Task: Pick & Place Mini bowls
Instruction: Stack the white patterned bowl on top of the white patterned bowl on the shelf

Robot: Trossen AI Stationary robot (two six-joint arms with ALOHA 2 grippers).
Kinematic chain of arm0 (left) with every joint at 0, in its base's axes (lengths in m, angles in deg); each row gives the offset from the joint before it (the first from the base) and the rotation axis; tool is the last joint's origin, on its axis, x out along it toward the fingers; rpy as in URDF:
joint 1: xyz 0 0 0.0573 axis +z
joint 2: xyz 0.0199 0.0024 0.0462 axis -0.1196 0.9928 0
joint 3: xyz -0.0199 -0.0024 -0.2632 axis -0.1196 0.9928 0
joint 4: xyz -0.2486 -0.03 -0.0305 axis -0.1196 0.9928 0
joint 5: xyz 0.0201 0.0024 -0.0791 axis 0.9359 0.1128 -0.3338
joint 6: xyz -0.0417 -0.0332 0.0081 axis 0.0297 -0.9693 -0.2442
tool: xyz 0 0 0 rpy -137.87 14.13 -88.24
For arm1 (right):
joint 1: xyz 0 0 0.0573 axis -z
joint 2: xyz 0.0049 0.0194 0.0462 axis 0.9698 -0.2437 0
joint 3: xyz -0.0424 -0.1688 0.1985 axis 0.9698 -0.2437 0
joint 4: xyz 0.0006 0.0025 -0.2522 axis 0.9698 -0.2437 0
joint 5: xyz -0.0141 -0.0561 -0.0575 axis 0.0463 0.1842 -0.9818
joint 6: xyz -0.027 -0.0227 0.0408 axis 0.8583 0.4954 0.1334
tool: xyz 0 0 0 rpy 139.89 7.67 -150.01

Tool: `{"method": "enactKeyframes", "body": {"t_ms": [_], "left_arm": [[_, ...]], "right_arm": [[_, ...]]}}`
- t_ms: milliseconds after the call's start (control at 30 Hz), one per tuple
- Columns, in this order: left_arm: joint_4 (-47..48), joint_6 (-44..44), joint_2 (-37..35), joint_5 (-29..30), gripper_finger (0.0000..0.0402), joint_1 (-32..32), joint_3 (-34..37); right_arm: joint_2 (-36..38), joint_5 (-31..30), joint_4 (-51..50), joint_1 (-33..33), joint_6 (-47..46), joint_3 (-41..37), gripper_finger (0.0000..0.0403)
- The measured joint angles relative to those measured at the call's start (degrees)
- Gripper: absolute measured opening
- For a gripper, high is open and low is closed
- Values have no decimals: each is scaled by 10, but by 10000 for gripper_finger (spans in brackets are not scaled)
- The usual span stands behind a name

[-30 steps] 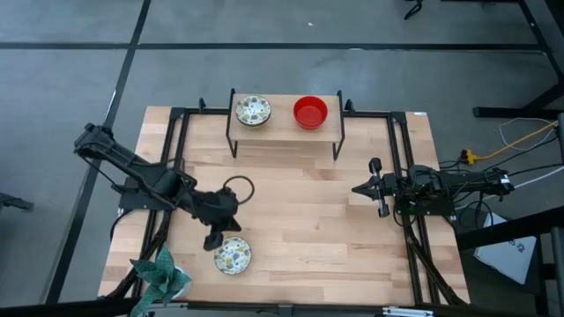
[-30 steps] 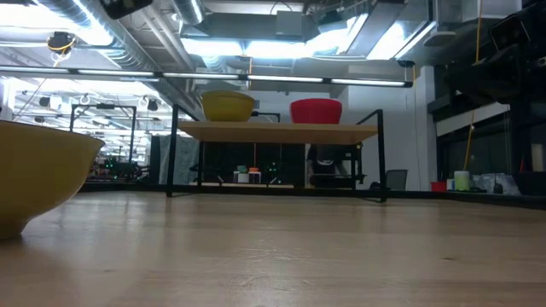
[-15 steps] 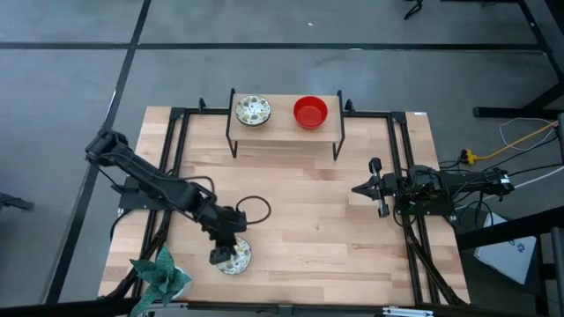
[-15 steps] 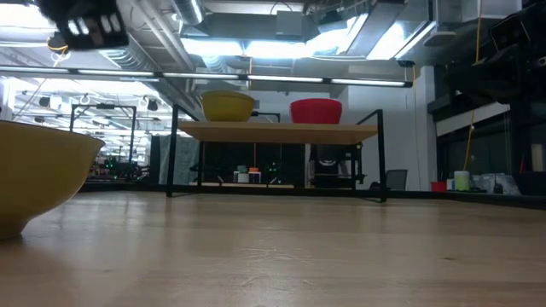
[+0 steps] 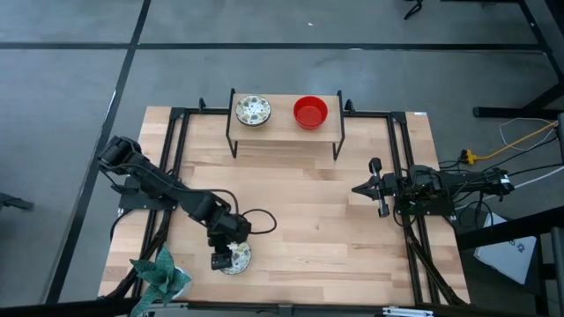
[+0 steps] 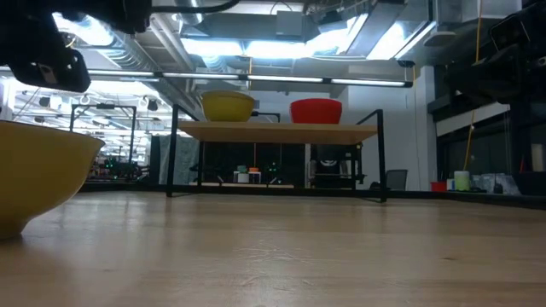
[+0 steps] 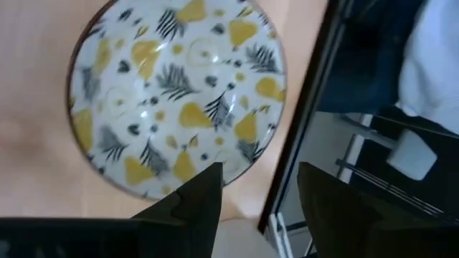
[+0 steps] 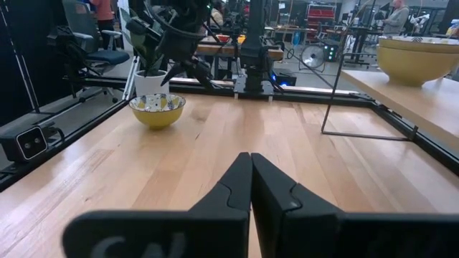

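A mini bowl (image 5: 236,256), white with yellow fruit and dark leaves inside and yellow outside, stands on its base near the table's near left corner. My left gripper (image 7: 254,201) hovers just above it, pointing steeply down and open. One finger is over the bowl's rim (image 7: 237,168) and the other outside it; neither touches. The low view shows that bowl (image 6: 38,175) with the gripper (image 6: 47,68) above. Another patterned bowl (image 5: 253,110) and a red bowl (image 5: 310,112) sit on the far shelf. My right gripper (image 8: 250,179) waits shut at the right edge, pointing level.
The wooden shelf (image 5: 284,126) on thin black legs stands at the table's far edge. A teal leafy plant in a white pot (image 5: 160,273) sits at the near left corner, close to the bowl. Black rails (image 5: 176,167) run along both sides. Bare wood lies mid-table.
My left gripper has come down and toward the table's near edge, tipping more steeply downward, until it stands just over the patterned bowl at the near left. In the low view it has dropped into sight above that bowl. The bowl has not moved.
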Motion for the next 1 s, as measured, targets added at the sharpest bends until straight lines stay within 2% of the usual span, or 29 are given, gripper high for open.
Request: {"method": "enactKeyframes", "body": {"t_ms": [167,400,767,1000], "left_arm": [[59,-5,0,16,162,0,-14],[124,-23,0,93,148,0,-20],[131,-93,0,209,134,0,-20],[128,-124,0,245,124,4,-20]], "right_arm": [[0,0,0,0,0,0,6],[0,0,0,0,0,0,6],[0,0,0,0,0,0,6],[0,0,0,0,-2,0,6]]}}
